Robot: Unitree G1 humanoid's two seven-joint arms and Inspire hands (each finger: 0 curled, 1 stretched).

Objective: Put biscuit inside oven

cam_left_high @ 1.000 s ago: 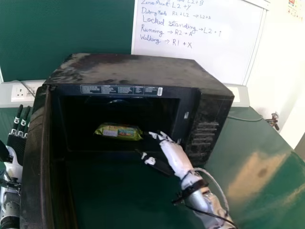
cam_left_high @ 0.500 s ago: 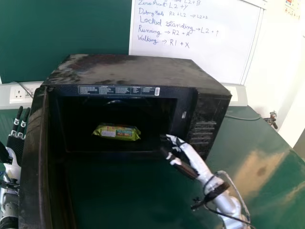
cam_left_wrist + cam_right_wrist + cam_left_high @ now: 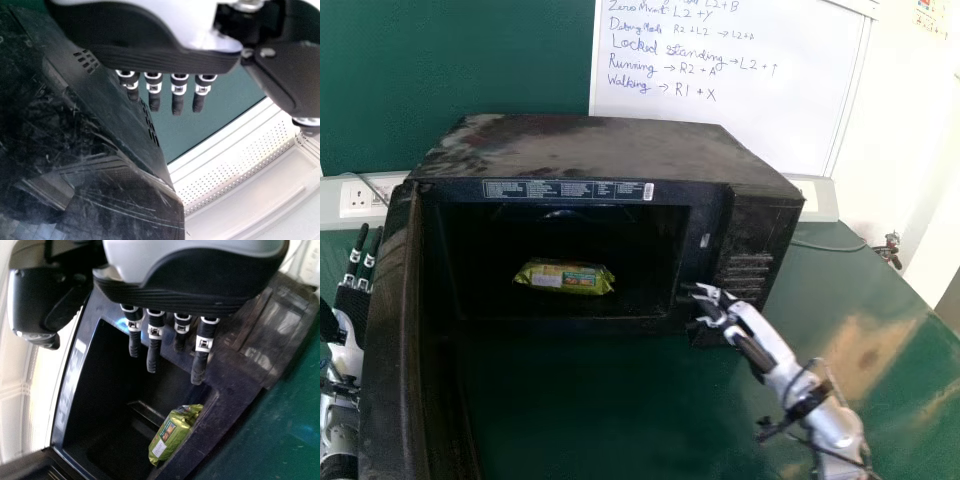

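biscuit packet [image 3: 565,278]: yellow-green (quite zingy) | oven [image 3: 580,145]: black, brown-mottled top | table [image 3: 805,300]: green | whiteboard [image 3: 785,120]: white

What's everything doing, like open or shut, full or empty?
Microwave oven: biscuit packet inside
Oven door: wide open
Biscuit packet: lying down
Right hand: open, empty, by the oven's front
Left hand: open, empty, beside the door
Whiteboard: written on

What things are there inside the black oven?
Inside the oven, a green biscuit packet lies on the oven floor. The packet covers whatever is directly beneath it, and the dark interior hides the far corners.
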